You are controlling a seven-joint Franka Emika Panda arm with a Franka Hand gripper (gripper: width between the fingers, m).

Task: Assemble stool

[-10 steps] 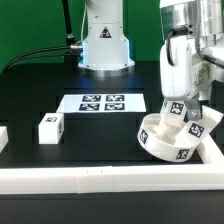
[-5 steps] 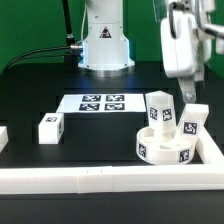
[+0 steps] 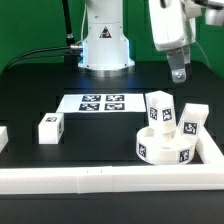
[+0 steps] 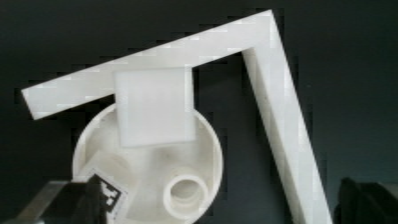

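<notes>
Black matte table (image 3: 30, 95). One round white plastic seat (image 3: 165, 151) carrying two boxy tagged leg blocks (image 3: 158, 108) sits below the gripper (image 3: 179, 73), fingers spread, empty; third leg block (image 3: 50, 127) well aside.

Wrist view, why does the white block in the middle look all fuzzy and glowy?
In the wrist view the leg block standing on the seat is out of focus and washed out, so its edges go soft and no tag shows; in the exterior view the leg blocks look sharp, with crisp tags.
</notes>
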